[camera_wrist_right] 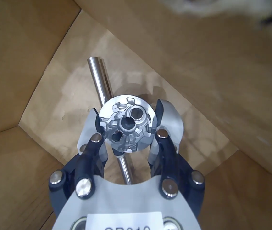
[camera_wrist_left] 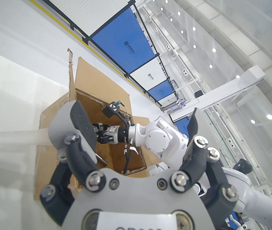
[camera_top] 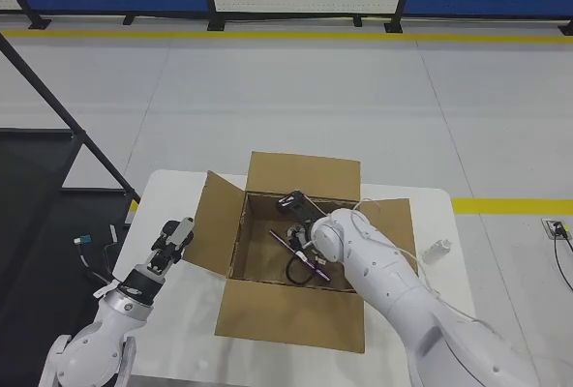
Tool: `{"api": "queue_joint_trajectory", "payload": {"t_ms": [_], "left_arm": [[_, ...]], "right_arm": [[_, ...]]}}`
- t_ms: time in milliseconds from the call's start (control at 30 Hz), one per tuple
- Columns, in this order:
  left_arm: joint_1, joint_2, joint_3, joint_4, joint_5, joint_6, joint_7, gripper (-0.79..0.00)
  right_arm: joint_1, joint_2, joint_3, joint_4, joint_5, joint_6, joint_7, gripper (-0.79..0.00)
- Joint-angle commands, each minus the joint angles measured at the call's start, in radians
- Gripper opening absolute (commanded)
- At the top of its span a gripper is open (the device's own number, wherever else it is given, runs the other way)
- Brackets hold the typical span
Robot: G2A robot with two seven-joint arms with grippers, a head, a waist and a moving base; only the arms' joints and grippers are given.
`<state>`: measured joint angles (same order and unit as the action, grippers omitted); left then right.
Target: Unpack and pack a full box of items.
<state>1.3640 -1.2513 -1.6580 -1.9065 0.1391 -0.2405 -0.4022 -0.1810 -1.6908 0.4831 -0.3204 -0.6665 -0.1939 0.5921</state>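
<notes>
The right gripper (camera_wrist_right: 128, 117) is pinching a toothed metal disc (camera_wrist_right: 126, 126) inside the box (camera_top: 285, 312) (steel rod (camera_wrist_right: 99, 80) behind); the left gripper (camera_top: 176, 235) is hovering left, jaws spread.

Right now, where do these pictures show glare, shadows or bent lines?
Left wrist view: ceiling lamps glare and roof beams look bowed beyond the open left gripper. Right wrist view: the metal part in the right gripper gleams and shadows the box floor.

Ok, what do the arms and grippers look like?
The left arm and right arm have glossy white shells. The left gripper and right gripper each have a grey plate with a white label, black linkages, silver screws and grey fingers with black pads. A black cable hangs at the right wrist.
</notes>
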Motion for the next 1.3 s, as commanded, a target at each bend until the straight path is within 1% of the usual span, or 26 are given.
{"api": "queue_joint_trajectory", "payload": {"t_ms": [0,133,233,367,500,633,700,767,867,967,1067,1133,1200,1267], "left_arm": [[0.000,0.000,0.000,0.000,0.000,0.000,0.000,0.000],[0.000,0.000,0.000,0.000,0.000,0.000,0.000,0.000],[0.000,0.000,0.000,0.000,0.000,0.000,0.000,0.000],[0.000,0.000,0.000,0.000,0.000,0.000,0.000,0.000],[0.000,0.000,0.000,0.000,0.000,0.000,0.000,0.000],[0.000,0.000,0.000,0.000,0.000,0.000,0.000,0.000],[0.000,0.000,0.000,0.000,0.000,0.000,0.000,0.000],[0.000,0.000,0.000,0.000,0.000,0.000,0.000,0.000],[0.000,0.000,0.000,0.000,0.000,0.000,0.000,0.000],[0.000,0.000,0.000,0.000,0.000,0.000,0.000,0.000],[0.000,0.000,0.000,0.000,0.000,0.000,0.000,0.000],[0.000,0.000,0.000,0.000,0.000,0.000,0.000,0.000],[0.000,0.000,0.000,0.000,0.000,0.000,0.000,0.000],[0.000,0.000,0.000,0.000,0.000,0.000,0.000,0.000]], "right_arm": [[0.010,-0.001,0.008,0.005,0.004,-0.032,-0.010,-0.785],[0.030,0.006,0.023,-0.008,0.004,-0.090,-0.014,-0.785],[0.042,0.017,0.035,-0.033,-0.002,-0.119,0.012,-0.785],[0.047,0.041,0.056,-0.090,-0.015,-0.120,0.058,-0.785],[0.029,0.081,0.088,-0.192,-0.044,-0.105,0.094,-0.785],[-0.021,0.147,0.154,-0.364,-0.081,-0.066,0.153,-0.785],[-0.074,0.190,0.206,-0.496,-0.112,-0.032,0.192,-0.785],[-0.149,0.238,0.277,-0.662,-0.160,0.011,0.234,-0.785],[-0.305,0.310,0.413,-0.954,-0.248,0.060,0.322,-0.785],[-0.471,0.365,0.555,-1.221,-0.349,0.106,0.403,-0.785],[-0.610,0.400,0.689,-1.416,-0.441,0.161,0.452,-0.785],[-0.693,0.417,0.775,-1.524,-0.476,0.179,0.463,-0.785],[-0.768,0.430,0.858,-1.609,-0.527,0.219,0.478,-0.785],[-0.832,0.439,0.925,-1.679,-0.550,0.234,0.490,-0.785]]}}
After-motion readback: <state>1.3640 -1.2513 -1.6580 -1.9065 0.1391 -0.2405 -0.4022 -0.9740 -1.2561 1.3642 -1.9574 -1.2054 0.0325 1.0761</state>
